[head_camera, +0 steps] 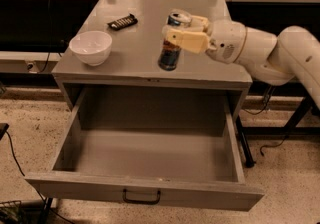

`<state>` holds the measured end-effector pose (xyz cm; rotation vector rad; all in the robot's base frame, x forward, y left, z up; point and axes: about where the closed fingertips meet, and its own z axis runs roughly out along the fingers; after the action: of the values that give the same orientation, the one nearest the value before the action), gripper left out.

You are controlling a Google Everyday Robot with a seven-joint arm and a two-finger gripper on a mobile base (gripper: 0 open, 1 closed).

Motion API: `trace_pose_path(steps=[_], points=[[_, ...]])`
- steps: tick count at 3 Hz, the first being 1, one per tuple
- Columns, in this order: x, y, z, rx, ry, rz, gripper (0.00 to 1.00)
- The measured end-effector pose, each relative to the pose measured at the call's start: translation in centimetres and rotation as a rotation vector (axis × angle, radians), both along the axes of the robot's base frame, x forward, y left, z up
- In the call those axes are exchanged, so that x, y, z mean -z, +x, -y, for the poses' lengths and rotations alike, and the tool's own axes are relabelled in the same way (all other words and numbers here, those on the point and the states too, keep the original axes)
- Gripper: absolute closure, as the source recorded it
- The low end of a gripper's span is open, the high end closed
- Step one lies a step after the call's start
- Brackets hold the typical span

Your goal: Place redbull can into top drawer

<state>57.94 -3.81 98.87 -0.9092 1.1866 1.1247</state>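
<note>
camera view: the redbull can is held above the grey bench, right of centre and near the front edge. its long axis is close to upright, with the silver top leaning slightly toward the arm. its base is clear of the bench.

the gripper reaches in from the right, at the end of the white arm, and sits at the upper half of the can. the cream fingers lie one on each side of the can: the near one crosses the front of the can body and the far one shows behind the rim. they appear clamped on the can, with the can body between them and no gap visible. the finger axis is roughly level, so it crosses the can's long axis.

the top drawer is pulled fully out below the bench front edge, with its handle on the front panel. its floor is bare. the drawer opening lies toward the camera from the can and lower. this is the governing relation: the can needs to clear the bench front edge, travel toward the camera, then descend into the opening.

the white bowl stands at the left front of the bench and the black bar lies behind it. both are well apart from the can and off the direct path to the drawer.

judgement: the grasp step looks complete and the transfer is not yet done.
</note>
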Motion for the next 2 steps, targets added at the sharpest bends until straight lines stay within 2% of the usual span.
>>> trace_pose_path(steps=[1,2], points=[[3.3,-3.7,-3.5,-0.042,0.02,-0.054,1.0],[5.9,-5.8,-6.0,-0.097,-0.009,-0.095,1.0]])
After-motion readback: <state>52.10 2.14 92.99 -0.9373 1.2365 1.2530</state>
